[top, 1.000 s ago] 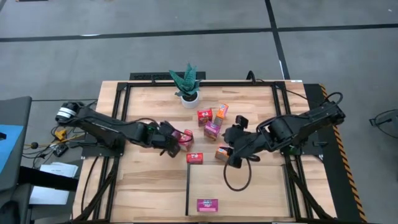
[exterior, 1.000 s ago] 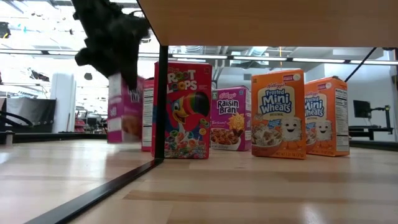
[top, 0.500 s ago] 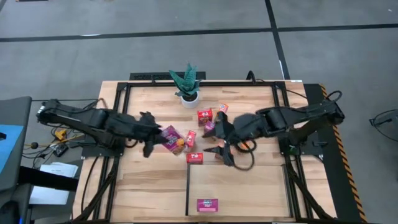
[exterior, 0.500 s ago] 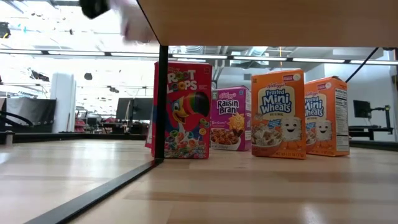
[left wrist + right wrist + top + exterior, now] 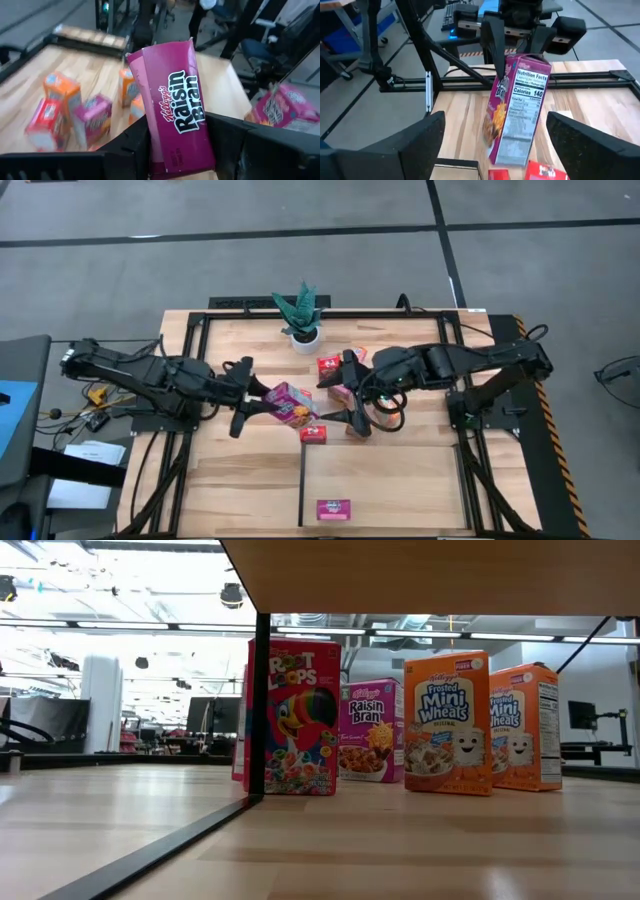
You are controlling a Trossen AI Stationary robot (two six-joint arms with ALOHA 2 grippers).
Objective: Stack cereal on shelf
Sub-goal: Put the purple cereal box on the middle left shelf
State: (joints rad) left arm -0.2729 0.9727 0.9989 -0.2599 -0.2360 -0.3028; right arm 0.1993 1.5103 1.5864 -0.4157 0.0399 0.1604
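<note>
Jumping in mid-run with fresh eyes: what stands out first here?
The left gripper holds a magenta Raisin Bran box up over the middle of the table, facing the open right gripper. Other cereal boxes cluster near the potted plant, and one magenta box stands on the shelf.

One magenta Raisin Bran box (image 5: 175, 107) is held off the surface, tilted, near centre. One magenta box (image 5: 333, 508) stands upright on the shelf (image 5: 400, 480), at its near edge. Red box (image 5: 313, 434) stands at the shelf's far-left corner; remaining boxes (image 5: 335, 370) cluster behind.
</note>
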